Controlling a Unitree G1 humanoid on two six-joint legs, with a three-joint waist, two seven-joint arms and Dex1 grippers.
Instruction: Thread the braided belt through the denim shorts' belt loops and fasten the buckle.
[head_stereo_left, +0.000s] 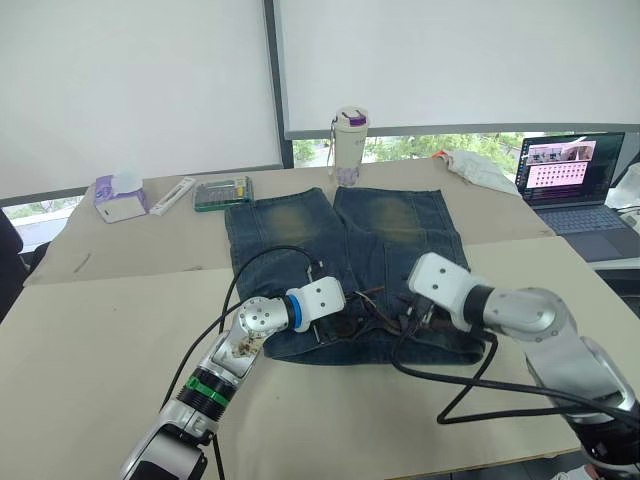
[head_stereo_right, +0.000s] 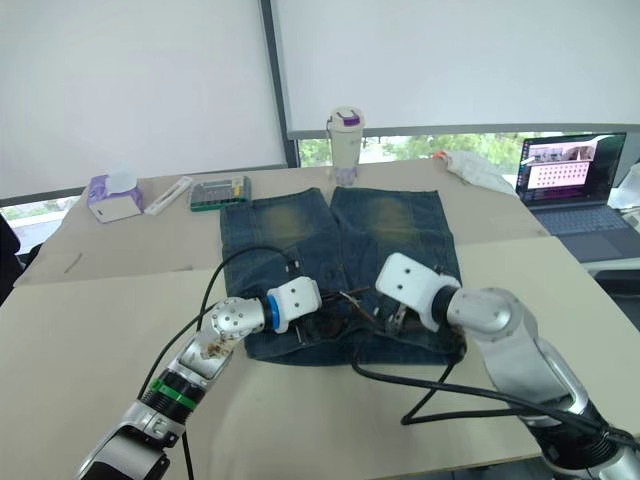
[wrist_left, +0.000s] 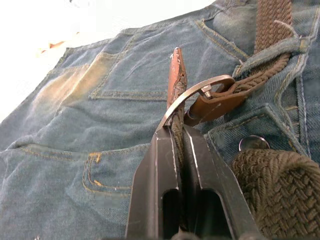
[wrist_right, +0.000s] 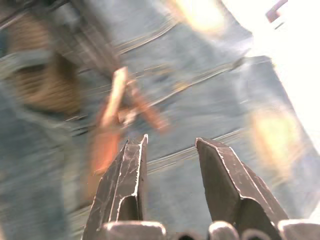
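The denim shorts (head_stereo_left: 340, 250) lie flat mid-table, waistband toward me. The braided belt (wrist_left: 272, 30) runs under a belt loop (wrist_left: 270, 52) on the waistband, and more of it bunches close by (wrist_left: 280, 190). My left gripper (wrist_left: 172, 131) is shut on the belt just below its worn reddish tip (wrist_left: 176, 75). That tip stands up through the silver buckle (wrist_left: 200, 92). Over the waistband, just right of the buckle, my right gripper (wrist_right: 170, 142) hovers open with nothing between its fingers. In the head views both grippers (head_stereo_left: 335, 322) (head_stereo_left: 415, 318) meet at the waistband's middle.
Behind the shorts stands a white tumbler (head_stereo_left: 350, 145). A green case (head_stereo_left: 222, 192) and a tissue box (head_stereo_left: 118, 197) lie at the back left. A laptop (head_stereo_left: 572, 170) and white cloth (head_stereo_left: 480, 170) sit at the back right. Black cables (head_stereo_left: 480, 385) loop near the front.
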